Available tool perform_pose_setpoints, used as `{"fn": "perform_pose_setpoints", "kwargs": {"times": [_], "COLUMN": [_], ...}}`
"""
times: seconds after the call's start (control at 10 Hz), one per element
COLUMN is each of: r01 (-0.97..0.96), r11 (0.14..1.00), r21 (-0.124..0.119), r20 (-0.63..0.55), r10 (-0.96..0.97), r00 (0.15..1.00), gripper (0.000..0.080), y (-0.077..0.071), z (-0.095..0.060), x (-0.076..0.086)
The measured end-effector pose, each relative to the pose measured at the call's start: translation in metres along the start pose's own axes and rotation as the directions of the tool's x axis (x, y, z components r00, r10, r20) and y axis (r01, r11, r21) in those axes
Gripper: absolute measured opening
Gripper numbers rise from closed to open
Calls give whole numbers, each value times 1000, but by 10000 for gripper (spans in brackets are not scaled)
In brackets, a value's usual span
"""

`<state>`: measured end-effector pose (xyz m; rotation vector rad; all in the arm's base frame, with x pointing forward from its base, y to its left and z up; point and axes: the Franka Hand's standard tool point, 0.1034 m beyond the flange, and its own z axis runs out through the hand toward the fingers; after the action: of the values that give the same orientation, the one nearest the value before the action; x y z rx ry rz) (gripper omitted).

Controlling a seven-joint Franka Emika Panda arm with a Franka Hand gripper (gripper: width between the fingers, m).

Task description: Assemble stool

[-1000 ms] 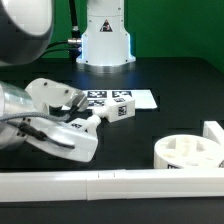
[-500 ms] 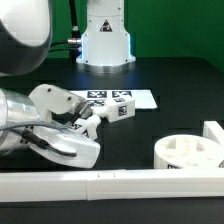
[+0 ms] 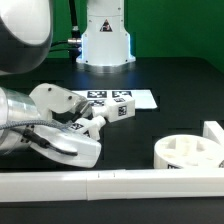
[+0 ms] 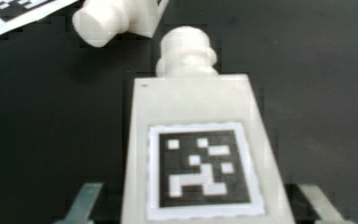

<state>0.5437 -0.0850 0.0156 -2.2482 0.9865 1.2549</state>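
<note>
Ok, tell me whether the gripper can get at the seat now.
Probably not yet: the gripper straddles a leg, though bare table leaves the way to the seat free.

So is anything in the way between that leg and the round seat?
Nothing visible is. The leg sits between the fingers of the gripper, and only bare black table lies between it and the seat. The other leg lies off to the side, by the marker board.
</note>
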Motion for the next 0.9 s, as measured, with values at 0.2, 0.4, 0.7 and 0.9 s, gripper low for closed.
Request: {"fn": "perform_pose_setpoints", "kwargs": {"times": [0.2, 0.4, 0.7, 0.9], "r01": [31, 73, 109, 187], "r11": [999, 997, 994, 980], "r21": [8, 28, 3, -66], "r20": [-18, -188, -375, -464], "r10": [-31, -67, -100, -196], "r00": [999, 980, 922, 864], "gripper": [332, 332, 333, 333], "y": [-11, -24, -51, -77], "z": [-21, -31, -42, -49], "x": [-30, -27, -42, -77]}}
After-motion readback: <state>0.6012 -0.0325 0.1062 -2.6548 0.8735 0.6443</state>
